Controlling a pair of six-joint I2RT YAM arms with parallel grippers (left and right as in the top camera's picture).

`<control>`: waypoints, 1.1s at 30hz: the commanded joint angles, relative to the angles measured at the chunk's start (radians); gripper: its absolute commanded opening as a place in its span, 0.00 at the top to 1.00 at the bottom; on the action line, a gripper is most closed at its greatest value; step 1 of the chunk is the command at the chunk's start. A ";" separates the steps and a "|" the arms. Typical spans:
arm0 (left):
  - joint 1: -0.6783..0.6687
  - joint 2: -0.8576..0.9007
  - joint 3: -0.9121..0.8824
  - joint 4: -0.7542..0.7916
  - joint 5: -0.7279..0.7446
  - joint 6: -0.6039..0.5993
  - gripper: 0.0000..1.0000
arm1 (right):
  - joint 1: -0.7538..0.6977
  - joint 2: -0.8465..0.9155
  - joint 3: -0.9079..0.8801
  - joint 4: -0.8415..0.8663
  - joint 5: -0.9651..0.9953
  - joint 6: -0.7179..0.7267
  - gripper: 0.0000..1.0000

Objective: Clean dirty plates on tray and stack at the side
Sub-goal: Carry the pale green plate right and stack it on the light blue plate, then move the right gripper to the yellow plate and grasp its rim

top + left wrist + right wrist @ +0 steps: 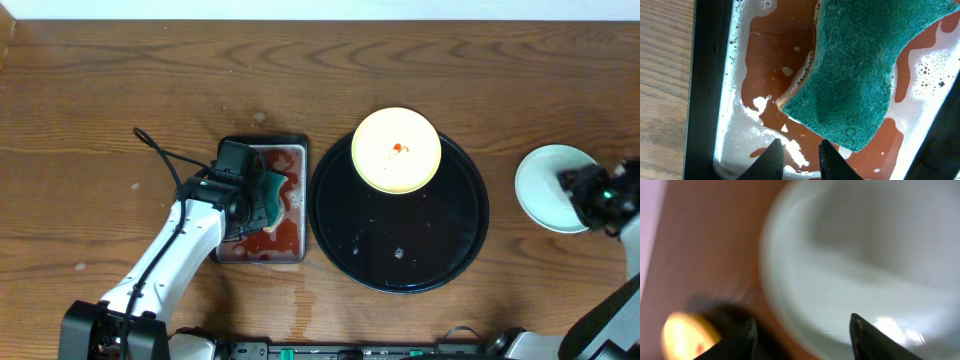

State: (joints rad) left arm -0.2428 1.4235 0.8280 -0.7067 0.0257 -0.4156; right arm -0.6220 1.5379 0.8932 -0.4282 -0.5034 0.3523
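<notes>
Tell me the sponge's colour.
Teal-green sponge, tan underside edge; clearest in left wrist view.

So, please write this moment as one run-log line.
left gripper mostly closed by sponge in red liquid | right gripper open over mint plate on table | yellow plate smeared, on black tray

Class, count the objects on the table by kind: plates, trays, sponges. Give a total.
Plates: 2, the yellow plate and the white plate
Trays: 2, the black tray and the metal tray
Sponges: 1, the green sponge
Total: 5
</notes>
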 commanded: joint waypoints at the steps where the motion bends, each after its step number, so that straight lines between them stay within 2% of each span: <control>1: 0.006 0.001 -0.006 -0.004 -0.008 -0.006 0.75 | 0.108 0.005 0.008 0.014 -0.152 -0.182 0.38; 5: 0.006 0.001 -0.006 -0.004 -0.008 -0.006 0.75 | 0.263 0.005 0.008 0.034 -0.098 -0.317 0.34; 10: 0.006 0.001 -0.006 -0.007 -0.008 -0.006 0.75 | 0.443 0.005 0.008 0.065 0.133 -0.327 0.33; 15: 0.006 0.001 -0.006 -0.007 -0.008 -0.006 0.75 | 0.570 0.011 0.008 0.130 0.190 -0.326 0.32; 29: 0.006 0.002 -0.006 -0.010 -0.008 -0.006 0.75 | 0.675 0.161 0.008 0.212 0.192 -0.246 0.37; 33: 0.006 0.002 -0.006 -0.011 -0.008 -0.006 0.75 | 0.678 0.206 0.008 0.240 0.192 -0.194 0.48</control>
State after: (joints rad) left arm -0.2428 1.4235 0.8280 -0.7109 0.0261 -0.4156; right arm 0.0444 1.7195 0.8928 -0.2020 -0.3176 0.0994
